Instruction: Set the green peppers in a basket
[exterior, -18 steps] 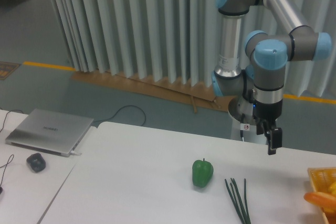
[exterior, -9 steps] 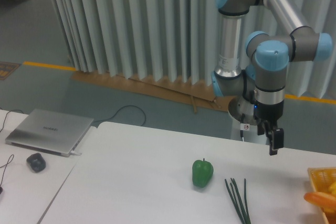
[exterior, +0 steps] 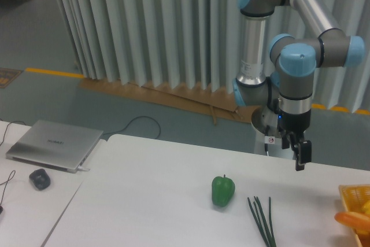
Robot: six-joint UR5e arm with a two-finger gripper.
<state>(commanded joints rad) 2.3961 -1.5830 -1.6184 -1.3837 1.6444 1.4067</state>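
Your table (exterior: 156,183) lies bare around the pepper (exterior: 223,190), which stands mid-table, scallions (exterior: 261,219) just right. The basket (exterior: 352,196) is cut off by the right edge. The gripper (exterior: 299,155) hangs above the far edge, its opening unreadable.

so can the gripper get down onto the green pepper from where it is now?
Probably yes. The gripper hangs above the table, up and to the right of the pepper, which stands alone with open space around it. The scallions lie apart to its right. Jaw state is unclear.
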